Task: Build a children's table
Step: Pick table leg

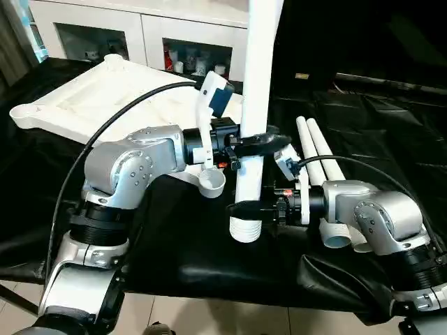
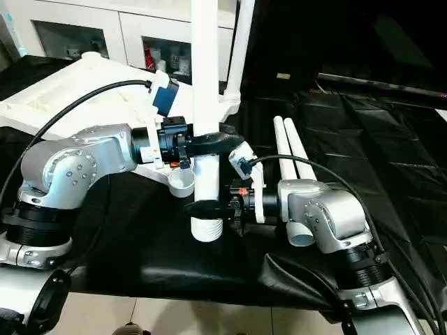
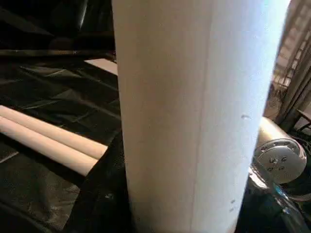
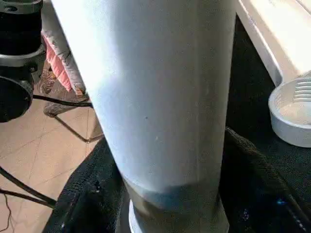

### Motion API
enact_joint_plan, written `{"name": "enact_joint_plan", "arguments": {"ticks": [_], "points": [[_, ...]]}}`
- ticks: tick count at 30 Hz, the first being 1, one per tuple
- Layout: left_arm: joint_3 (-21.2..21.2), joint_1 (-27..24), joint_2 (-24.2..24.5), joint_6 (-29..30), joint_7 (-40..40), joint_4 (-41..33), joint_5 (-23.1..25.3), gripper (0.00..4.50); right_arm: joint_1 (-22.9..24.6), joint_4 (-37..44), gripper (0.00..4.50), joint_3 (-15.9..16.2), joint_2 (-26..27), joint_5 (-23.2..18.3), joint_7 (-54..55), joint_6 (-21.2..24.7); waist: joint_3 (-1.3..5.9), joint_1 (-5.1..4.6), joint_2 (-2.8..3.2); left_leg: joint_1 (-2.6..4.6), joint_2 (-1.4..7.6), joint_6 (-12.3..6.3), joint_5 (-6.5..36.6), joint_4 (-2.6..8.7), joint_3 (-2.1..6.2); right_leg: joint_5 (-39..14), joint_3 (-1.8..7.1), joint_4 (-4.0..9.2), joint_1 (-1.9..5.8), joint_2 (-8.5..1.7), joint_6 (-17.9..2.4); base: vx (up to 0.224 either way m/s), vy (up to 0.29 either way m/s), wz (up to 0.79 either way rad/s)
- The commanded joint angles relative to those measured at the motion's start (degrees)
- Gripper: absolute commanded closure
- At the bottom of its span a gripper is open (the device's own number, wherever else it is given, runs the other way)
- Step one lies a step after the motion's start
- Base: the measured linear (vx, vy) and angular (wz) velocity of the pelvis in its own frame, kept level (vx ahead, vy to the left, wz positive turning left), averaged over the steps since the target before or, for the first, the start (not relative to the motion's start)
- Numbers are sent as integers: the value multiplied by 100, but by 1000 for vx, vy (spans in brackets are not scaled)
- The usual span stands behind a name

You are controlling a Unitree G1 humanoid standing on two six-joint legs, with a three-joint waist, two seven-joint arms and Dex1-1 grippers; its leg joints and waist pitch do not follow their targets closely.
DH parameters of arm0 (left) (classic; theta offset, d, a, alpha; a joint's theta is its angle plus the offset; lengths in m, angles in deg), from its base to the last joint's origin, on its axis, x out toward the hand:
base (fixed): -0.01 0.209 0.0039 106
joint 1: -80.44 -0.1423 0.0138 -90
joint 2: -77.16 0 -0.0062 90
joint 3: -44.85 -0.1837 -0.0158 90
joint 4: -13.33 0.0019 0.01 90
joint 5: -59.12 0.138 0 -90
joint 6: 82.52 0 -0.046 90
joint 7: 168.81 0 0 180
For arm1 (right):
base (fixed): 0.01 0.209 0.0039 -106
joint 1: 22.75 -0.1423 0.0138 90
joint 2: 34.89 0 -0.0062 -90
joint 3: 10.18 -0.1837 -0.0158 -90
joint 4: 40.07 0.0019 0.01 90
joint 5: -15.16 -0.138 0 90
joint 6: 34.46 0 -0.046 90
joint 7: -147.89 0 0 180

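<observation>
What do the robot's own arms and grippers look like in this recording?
Both arms are rounded silver metal segments with black ribbed joint rings. The left arm carries a looping black cable and a white wrist mount with a blue block; the right arm has its own black cable and a small red light at the wrist. The left gripper and right gripper have black fingers.

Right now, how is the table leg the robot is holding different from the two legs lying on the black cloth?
The held leg stands upright, while the two lying legs rest flat side by side on the black cloth. The held leg is clamped by the left gripper higher up and the right gripper near its ribbed end; nothing grips the lying legs. All three are long white tubes.
</observation>
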State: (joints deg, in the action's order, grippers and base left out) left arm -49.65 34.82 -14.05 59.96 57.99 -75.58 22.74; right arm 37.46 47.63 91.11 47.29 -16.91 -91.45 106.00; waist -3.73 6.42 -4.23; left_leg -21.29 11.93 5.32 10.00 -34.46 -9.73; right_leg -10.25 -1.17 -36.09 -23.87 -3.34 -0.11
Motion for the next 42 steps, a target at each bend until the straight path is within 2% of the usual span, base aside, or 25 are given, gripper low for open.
{"name": "enact_joint_plan", "arguments": {"ticks": [1,3,4,9,11,12,14,15,20,21,22,24,27,28,29,30,31,34,35,38,39,40,41,42], "points": [[-88,-24,-12,-19,91,-142,-21,265,-107,29,185,-47,-58,43,13,-83,442,1,-9,44,41,94,608,347,-43,-882,144,378,356,-307,-979,0,0,0],[-99,-22,-15,-31,91,-135,-25,265,-99,42,185,-49,-57,34,7,-73,442,0,-11,45,41,91,588,347,-43,-847,143,374,356,-304,-985,0,0,0],[-106,-18,-15,-43,97,-125,-25,265,-99,42,215,-50,-57,29,1,-67,443,-1,4,46,39,91,592,345,-43,-821,143,372,354,-302,-997,0,0,0],[-122,-13,-15,-65,110,-106,-6,265,-90,52,241,-54,-53,0,-14,-41,446,-1,-4,48,40,84,588,344,-42,-798,143,369,357,-303,-1008,0,0,0],[-139,-9,-24,-87,88,-81,28,265,-80,64,242,-47,-53,2,-12,-43,443,-1,-5,47,40,85,601,344,-43,-812,144,372,357,-302,-1008,0,0,0],[-171,-4,-14,-120,70,-55,85,265,-76,66,244,-45,-49,7,-8,-49,440,4,21,50,41,90,619,346,-39,-837,145,374,353,-305,-1005,0,0,0],[-201,2,-15,-186,36,-1,165,265,-67,61,246,-39,-32,40,24,-94,444,0,8,48,40,104,636,347,-40,-847,143,377,358,-302,-995,0,0,0],[-210,7,-15,-219,22,35,203,265,-61,55,247,-34,-15,61,53,-122,443,1,30,52,42,112,642,348,-38,-832,144,378,351,-303,-997,0,0,0],[-111,27,-51,-228,-37,53,166,265,-39,58,249,-58,33,65,118,-127,447,-2,17,52,36,107,631,344,-41,-741,144,369,360,-297,-1036,0,0,0],[-77,28,-68,-292,-83,59,190,230,-29,62,250,-68,45,63,138,-124,450,1,31,54,37,111,646,343,-38,-764,144,369,361,-302,-1037,0,0,0],[-66,26,-74,-324,-102,61,203,230,-24,64,250,-71,50,64,145,-123,451,-1,29,53,39,110,637,344,-38,-739,145,367,362,-300,-1041,0,0,0],[194,98,-214,-193,-284,190,19,193,3,66,251,-84,66,79,182,-146,444,-4,17,51,32,102,648,344,-39,-725,142,370,364,-293,-1053,0,0,0],[422,113,-322,-185,-319,205,-189,182,27,62,254,-131,117,79,262,-176,451,2,23,51,34,116,653,339,-37,-723,141,370,370,-303,-1097,0,0,0],[471,109,-352,-223,-336,204,-216,155,30,56,256,-148,135,80,290,-193,450,-1,22,51,32,110,668,340,-38,-734,141,374,367,-299,-1094,0,0,0],[620,90,-479,-542,-443,229,-200,155,31,6,256,-252,231,71,433,-247,449,-2,20,52,35,108,677,342,-38,-738,142,373,366,-302,-1095,0,0,0],[792,80,-637,-827,-644,303,-184,148,18,-63,256,-382,347,59,589,-333,446,3,47,48,36,119,702,344,-30,-756,138,387,364,-311,-1101,0,0,0],[1002,79,-805,-1026,-780,369,-295,145,-7,-147,256,-527,474,46,777,-416,448,-5,30,47,34,126,743,343,-33,-773,137,399,365,-308,-1104,0,0,0],[1827,137,-1354,-1630,-1388,687,-742,145,-94,-416,257,-972,860,22,1378,-771,456,-10,31,48,24,150,816,341,-33,-827,135,409,376,-310,-1119,0,0,0],[1848,139,-1363,-1647,-1402,699,-750,145,-96,-423,257,-984,870,21,1396,-784,458,-3,29,42,17,149,788,337,-34,-799,137,406,377,-307,-1104,0,0,0],[2208,163,-1423,-2005,-1507,971,-806,145,-140,-583,257,-1318,1144,81,1967,-1133,456,-31,71,58,17,155,813,358,-27,-811,131,411,364,-296,-1015,0,0,0],[2267,171,-1353,-2097,-1476,1077,-773,145,-146,-663,257,-1400,1182,172,2172,-1293,458,-30,66,62,14,154,806,354,-30,-802,132,415,357,-289,-993,0,0,0],[2298,172,-1325,-2169,-1461,1126,-740,145,-145,-700,257,-1448,1207,230,2283,-1380,458,-42,94,78,14,174,808,361,-29,-770,133,417,345,-278,-962,0,0,0],[2271,173,-1196,-2251,-1394,1242,-595,145,-137,-779,257,-1506,1219,355,2461,-1540,470,-51,106,81,14,185,768,361,-26,-648,132,398,353,-273,-965,0,0,0],[1994,143,-966,-2493,-1320,1363,-130,145,-114,-844,257,-1518,1188,514,2618,-1691,466,-55,108,75,12,186,723,369,-20,-615,129,406,354,-269,-913,0,0,0]]}}
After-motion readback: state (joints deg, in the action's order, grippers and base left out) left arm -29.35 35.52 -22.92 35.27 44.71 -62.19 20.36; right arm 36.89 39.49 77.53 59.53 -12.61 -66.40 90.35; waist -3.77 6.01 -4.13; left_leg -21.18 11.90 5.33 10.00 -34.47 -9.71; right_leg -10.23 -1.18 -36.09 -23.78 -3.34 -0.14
